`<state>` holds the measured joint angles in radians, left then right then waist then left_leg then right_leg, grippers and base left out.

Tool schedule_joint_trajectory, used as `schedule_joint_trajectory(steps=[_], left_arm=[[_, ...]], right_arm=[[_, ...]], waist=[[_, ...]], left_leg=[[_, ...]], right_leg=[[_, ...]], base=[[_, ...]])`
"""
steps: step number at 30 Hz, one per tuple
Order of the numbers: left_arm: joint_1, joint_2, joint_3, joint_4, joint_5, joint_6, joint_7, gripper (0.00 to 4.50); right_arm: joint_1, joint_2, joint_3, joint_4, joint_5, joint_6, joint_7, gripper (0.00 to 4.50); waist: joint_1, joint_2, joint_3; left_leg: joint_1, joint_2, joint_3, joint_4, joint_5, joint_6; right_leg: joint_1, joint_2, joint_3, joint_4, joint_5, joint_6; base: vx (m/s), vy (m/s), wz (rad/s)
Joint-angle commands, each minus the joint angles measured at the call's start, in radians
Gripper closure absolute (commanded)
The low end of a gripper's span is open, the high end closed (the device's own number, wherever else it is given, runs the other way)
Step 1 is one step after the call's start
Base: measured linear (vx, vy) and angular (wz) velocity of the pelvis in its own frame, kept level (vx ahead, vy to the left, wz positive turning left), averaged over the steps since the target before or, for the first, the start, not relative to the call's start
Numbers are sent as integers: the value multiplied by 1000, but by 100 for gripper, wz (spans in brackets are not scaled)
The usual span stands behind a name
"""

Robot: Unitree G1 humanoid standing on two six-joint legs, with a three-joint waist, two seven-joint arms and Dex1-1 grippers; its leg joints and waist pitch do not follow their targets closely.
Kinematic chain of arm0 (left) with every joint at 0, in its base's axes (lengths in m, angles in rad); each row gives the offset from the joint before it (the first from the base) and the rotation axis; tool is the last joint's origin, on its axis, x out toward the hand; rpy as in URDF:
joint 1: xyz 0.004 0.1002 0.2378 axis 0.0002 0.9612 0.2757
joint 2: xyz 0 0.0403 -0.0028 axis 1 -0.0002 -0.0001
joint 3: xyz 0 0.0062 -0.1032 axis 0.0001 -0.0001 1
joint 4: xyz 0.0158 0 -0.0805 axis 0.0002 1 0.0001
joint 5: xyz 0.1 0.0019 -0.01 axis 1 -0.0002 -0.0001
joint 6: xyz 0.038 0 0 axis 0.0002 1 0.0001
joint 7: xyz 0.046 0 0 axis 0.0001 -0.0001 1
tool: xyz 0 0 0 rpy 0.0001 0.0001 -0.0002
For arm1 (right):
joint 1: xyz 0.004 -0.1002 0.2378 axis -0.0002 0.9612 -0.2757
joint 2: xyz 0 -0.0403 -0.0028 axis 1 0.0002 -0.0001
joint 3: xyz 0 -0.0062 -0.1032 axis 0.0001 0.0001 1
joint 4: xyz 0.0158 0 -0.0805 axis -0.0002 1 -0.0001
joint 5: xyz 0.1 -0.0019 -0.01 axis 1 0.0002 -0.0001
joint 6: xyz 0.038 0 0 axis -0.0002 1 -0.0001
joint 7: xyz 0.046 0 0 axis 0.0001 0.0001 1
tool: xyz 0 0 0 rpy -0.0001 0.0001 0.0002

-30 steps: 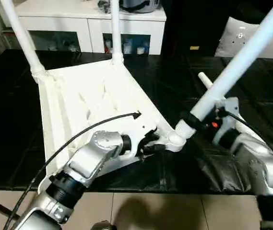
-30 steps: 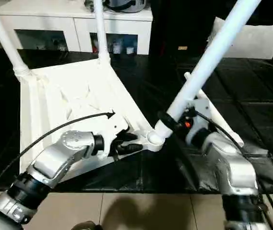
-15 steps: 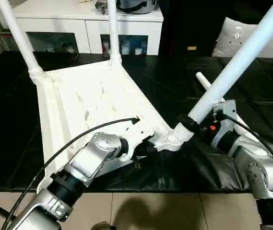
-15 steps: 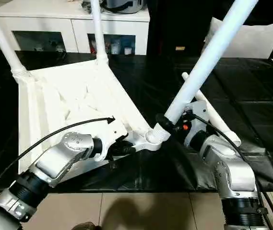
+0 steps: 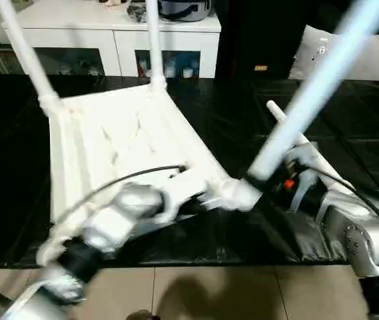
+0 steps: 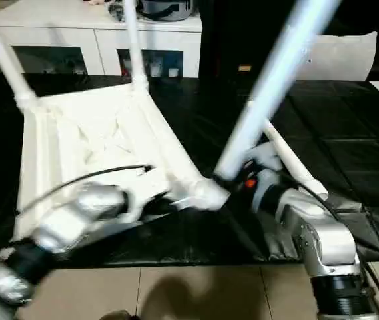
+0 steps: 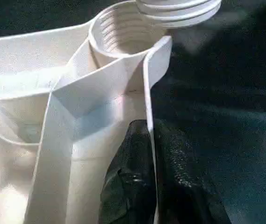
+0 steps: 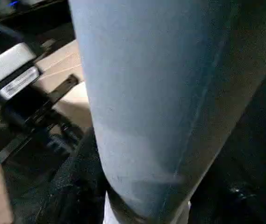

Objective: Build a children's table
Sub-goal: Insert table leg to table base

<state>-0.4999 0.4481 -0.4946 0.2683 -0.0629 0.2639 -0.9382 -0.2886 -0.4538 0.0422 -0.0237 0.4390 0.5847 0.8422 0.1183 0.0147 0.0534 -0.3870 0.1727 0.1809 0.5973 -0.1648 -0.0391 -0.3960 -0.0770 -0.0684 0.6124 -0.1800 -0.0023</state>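
The white table top [image 5: 109, 140] lies upside down on the black table, ribs up, with two legs [image 5: 26, 53] [image 5: 154, 40] standing in its far corners. My left gripper [image 7: 150, 128] is shut on the thin rim wall just beside the near corner socket [image 7: 123, 32]. My right gripper [image 5: 259, 179] is shut on a third leg [image 5: 322, 73] near its lower end. That leg slants up to the right, and its threaded end [image 7: 179, 7] sits at the socket's mouth. Another leg [image 6: 289, 160] lies flat on the table behind my right arm.
A white glass-door cabinet [image 5: 109, 33] stands behind the table, and a grey cushion [image 6: 356, 57] lies at the back right. The black table surface [image 5: 9, 167] ends at a front edge close to my arms, with beige floor below.
My left gripper's fingers have closed from open onto the table top's rim by the near corner socket. The held leg has tipped slightly more upright and is blurred with motion.
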Motion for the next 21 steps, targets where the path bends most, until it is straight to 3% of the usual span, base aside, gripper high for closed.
schedule_joint_trajectory(steps=[1,5,12,13,14,17,21], left_arm=[[5,18,-16,5,5,-25,-59,450],[2,33,-11,27,5,-63,-100,450],[0,30,-3,59,-1,-100,-142,450],[2,27,1,63,-7,-97,-155,450],[4,27,3,62,-10,-96,-161,450],[5,28,2,62,-8,-99,-167,450],[5,31,2,63,-11,-101,-189,450]], right_arm=[[-28,-12,29,4,-3,17,34,262],[-68,-15,53,46,-23,19,57,262],[-114,-18,108,119,-53,13,95,262],[-124,-14,115,143,-64,1,94,262],[-127,-10,116,153,-68,-3,91,262],[-134,-2,112,170,-72,-8,84,262],[-142,8,117,199,-83,-22,86,262]], waist=[[1,0,-64],[3,0,-66],[4,-1,-63],[4,-11,-62],[5,-5,-62],[5,-4,-63],[7,-5,-64]], left_leg=[[31,61,-30,-82,-332,-23],[27,61,-27,-83,-311,-31],[30,59,-25,-80,-325,-32],[29,60,-25,-81,-325,-32],[30,61,-26,-81,-327,-35],[35,63,-27,-83,-344,-42],[32,62,-26,-84,-332,-43]], right_leg=[[23,-77,49,-91,-360,-142],[30,-78,50,-78,-272,-181],[30,-84,52,-85,-340,-171],[30,-84,52,-86,-353,-168],[29,-86,52,-85,-364,-169],[27,-83,52,-85,-358,-169],[30,-83,53,-81,-326,-177]], base=[[0,0,0],[0,0,0],[0,0,0],[0,0,0],[0,0,0],[0,0,0],[0,0,0]])
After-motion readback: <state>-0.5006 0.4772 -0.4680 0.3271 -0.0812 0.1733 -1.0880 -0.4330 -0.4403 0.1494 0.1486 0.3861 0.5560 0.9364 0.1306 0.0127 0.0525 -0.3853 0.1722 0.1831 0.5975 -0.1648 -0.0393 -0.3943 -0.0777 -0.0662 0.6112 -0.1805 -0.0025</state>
